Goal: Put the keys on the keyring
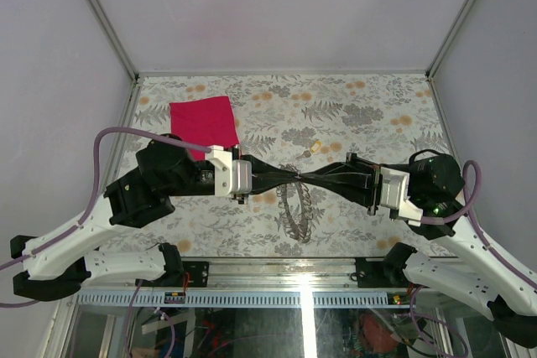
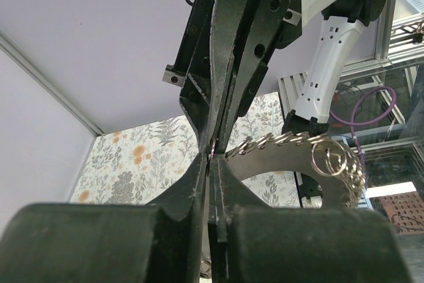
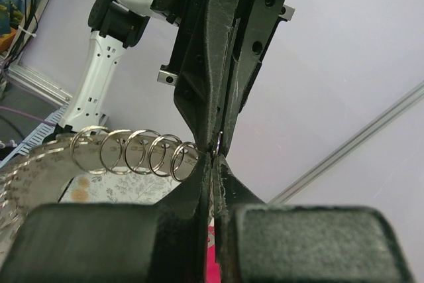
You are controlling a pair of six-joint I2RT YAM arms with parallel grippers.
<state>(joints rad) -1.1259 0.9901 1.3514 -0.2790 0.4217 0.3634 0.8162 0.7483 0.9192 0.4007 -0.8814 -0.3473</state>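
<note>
left end effector (image 2: 211, 167): pinching thin silvery metal keyring loop (image 2: 285, 154) | right end effector (image 3: 213, 160): pinching it tip-to-tip | loop hangs beside tips

Pink-red cloth (image 1: 204, 126), grey fern-and-flower printed table (image 1: 377, 123), silvery keyring (image 2: 278, 160)

The left gripper (image 1: 288, 175) and right gripper (image 1: 308, 177) meet tip to tip above the middle of the table (image 1: 377, 115). The keyring (image 1: 294, 205) hangs just below that meeting point. A key (image 1: 315, 147) lies on the table just behind it, and a cloth (image 1: 204, 123) lies farther left.
</note>
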